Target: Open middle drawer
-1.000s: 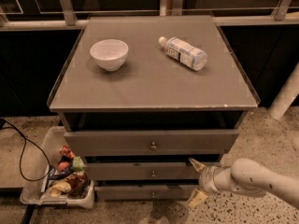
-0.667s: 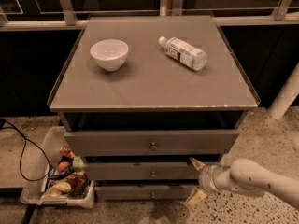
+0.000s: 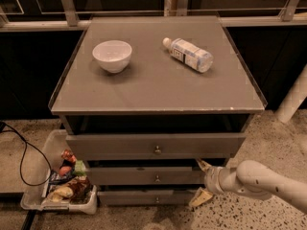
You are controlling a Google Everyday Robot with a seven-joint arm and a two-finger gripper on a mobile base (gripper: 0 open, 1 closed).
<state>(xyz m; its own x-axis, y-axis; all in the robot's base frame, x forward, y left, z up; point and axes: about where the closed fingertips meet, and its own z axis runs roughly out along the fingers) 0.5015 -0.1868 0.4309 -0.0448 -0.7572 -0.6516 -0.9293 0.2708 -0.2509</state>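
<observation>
The tabletop (image 3: 158, 92) carries a white bowl (image 3: 112, 55) and a bottle (image 3: 188, 54) lying on its side. A bin (image 3: 33, 201) of packets sits lower left. The middle drawer (image 3: 139, 175) lies second of three, its right end beside the end effector (image 3: 202, 181) — fingers spread.

Grey cabinet, three drawer fronts with small knobs: top drawer (image 3: 120, 146) stands out furthest, middle drawer (image 3: 139, 175) and bottom drawer (image 3: 129, 196) are set further back beneath it. The claw (image 3: 203, 181) is low at the right, at the right end of the middle drawer front, fingers spread wide, one (image 3: 204, 165) above and one below. On the surface (image 3: 153, 87): white bowl (image 3: 112, 55) upright at left, plastic bottle (image 3: 188, 54) on its side at right, well apart; cluttered bin (image 3: 57, 188) on the floor at left.
</observation>
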